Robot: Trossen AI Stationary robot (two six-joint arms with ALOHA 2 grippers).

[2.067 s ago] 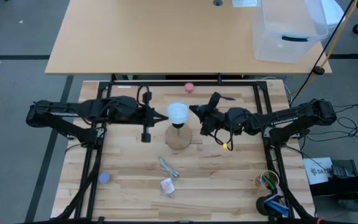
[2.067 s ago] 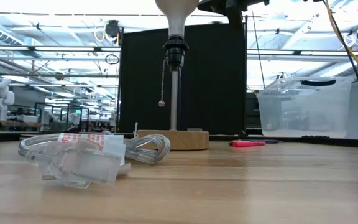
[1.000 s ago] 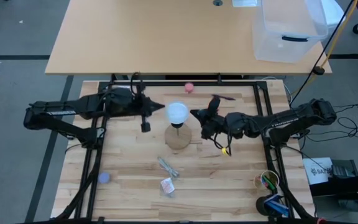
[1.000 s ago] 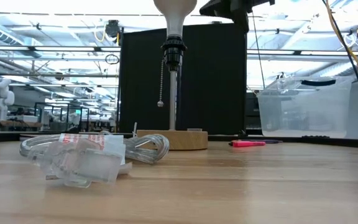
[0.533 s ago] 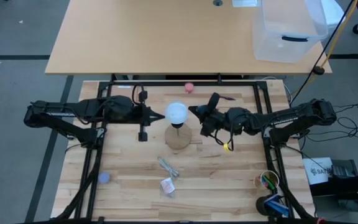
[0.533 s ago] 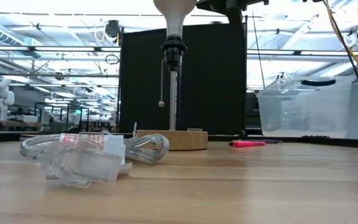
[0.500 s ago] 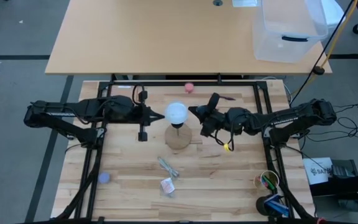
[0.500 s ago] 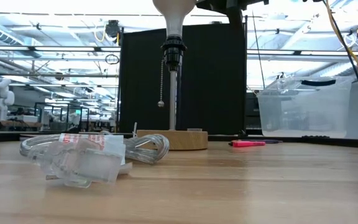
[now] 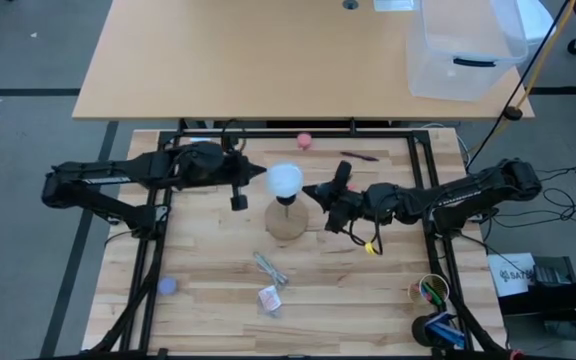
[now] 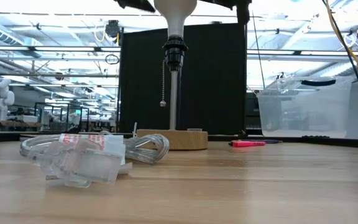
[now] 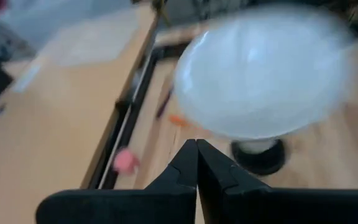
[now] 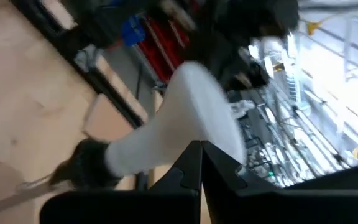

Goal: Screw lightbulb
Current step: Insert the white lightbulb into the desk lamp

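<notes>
**Bulb being nudged round between two closed sets of jaws**

Bulb and socket are being kept upright by the lamp itself: the lightbulb is sitting in the black socket at the top of a thin post, which is being carried by the round wooden base near the middle of the table. From the low view the bulb's neck is being seen entering the socket, so threading is judged to be under way rather than finished; how deep the thread sits cannot be told.

The left gripper is being held just beside the globe on one side, and the right gripper just beside it on the other. Both sets of jaws are being kept fully closed, with nothing between them. In the left wrist view the left gripper's pinched tips are being pointed at the underside of the globe; in the right wrist view the right gripper's tips are being pointed at the bulb's wide globe end. This arrangement is judged to be for turning the globe by pushing from opposite sides rather than by grasping it. Whether either tip is actually touching the glass cannot be told.

A coiled cord is being left lying in front of the base, clear of the arms.
</notes>
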